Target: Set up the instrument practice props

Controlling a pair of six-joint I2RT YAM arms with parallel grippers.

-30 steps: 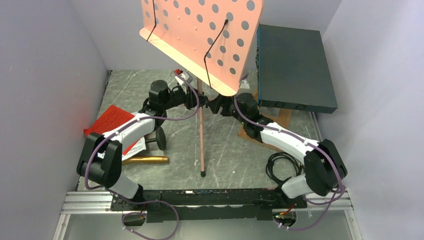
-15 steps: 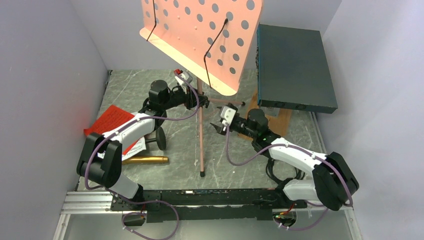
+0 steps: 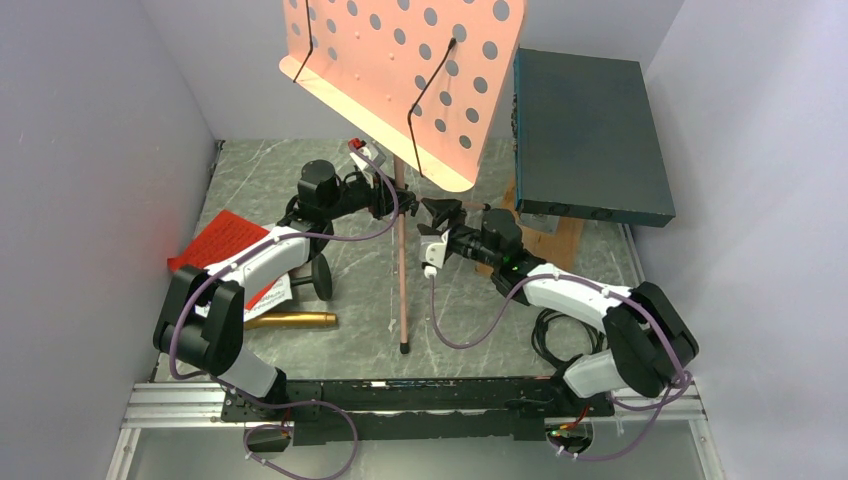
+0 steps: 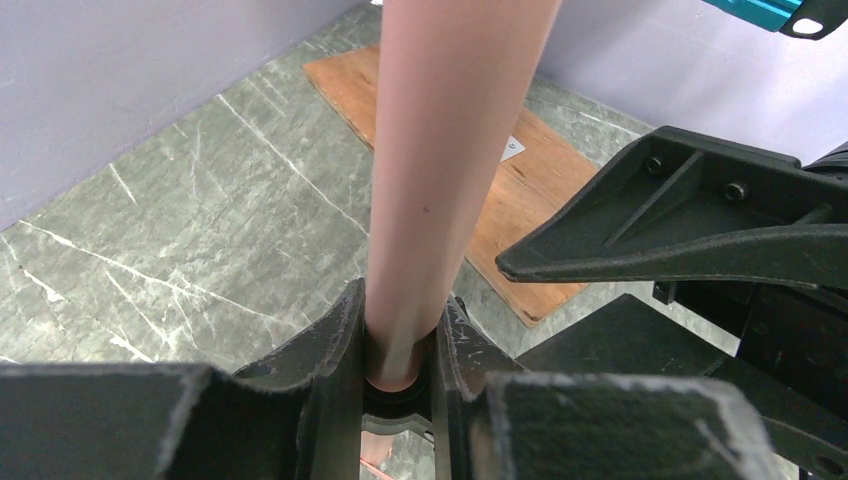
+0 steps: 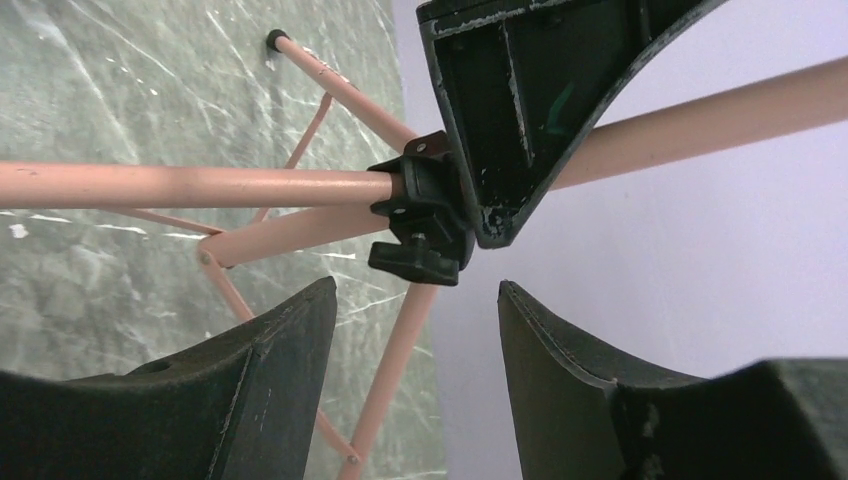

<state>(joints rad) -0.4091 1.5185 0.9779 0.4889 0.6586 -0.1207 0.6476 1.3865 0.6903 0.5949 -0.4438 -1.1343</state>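
At mid-table, the left gripper (image 4: 400, 305) clamped the perforated pink stand (image 3: 395, 75) by its smooth pole (image 4: 445, 150). Beside its black collar (image 5: 425, 215), the right gripper (image 5: 415, 290) held its wedge-shaped jaws apart.

The right end effector (image 5: 415, 290) (jaws apart, gripping nothing) faces the black clamp (image 5: 425, 215) on the pink music stand (image 5: 200, 185).

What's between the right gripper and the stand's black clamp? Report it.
Nothing visible. The right gripper is open, with the clamp straight ahead of its fingers. The left gripper, shut on the pole, sits right beside the clamp, so room there looks tight.
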